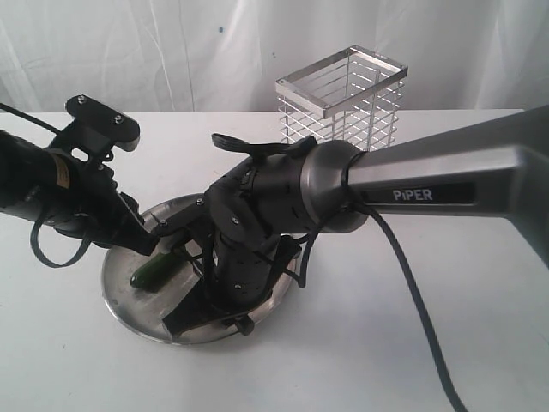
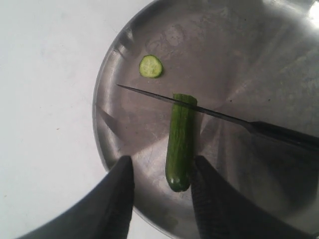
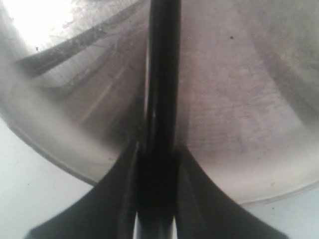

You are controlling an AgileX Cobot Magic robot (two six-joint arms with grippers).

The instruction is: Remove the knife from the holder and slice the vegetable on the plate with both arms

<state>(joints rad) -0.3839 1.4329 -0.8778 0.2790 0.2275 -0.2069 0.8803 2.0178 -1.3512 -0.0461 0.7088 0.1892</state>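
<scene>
The dark-green vegetable (image 2: 180,144) lies on the steel plate (image 2: 239,59), its cut pale end away from my left gripper (image 2: 163,163). That gripper is open and hovers well above the uncut end, neither finger touching the vegetable. The knife (image 2: 214,113) lies with its dark blade across the vegetable's cut end. A thin round slice (image 2: 150,66) rests beyond the blade. My right gripper (image 3: 157,149) is shut on the knife (image 3: 162,74) handle above the plate (image 3: 239,99). In the exterior view the vegetable (image 1: 154,273) shows beside the right arm (image 1: 257,206).
The wire holder (image 1: 343,99) stands behind the plate (image 1: 120,292) at the back of the white table. The right arm's grey tube reaches in from the right and covers much of the plate. A black cable (image 1: 420,300) hangs across the table's right side.
</scene>
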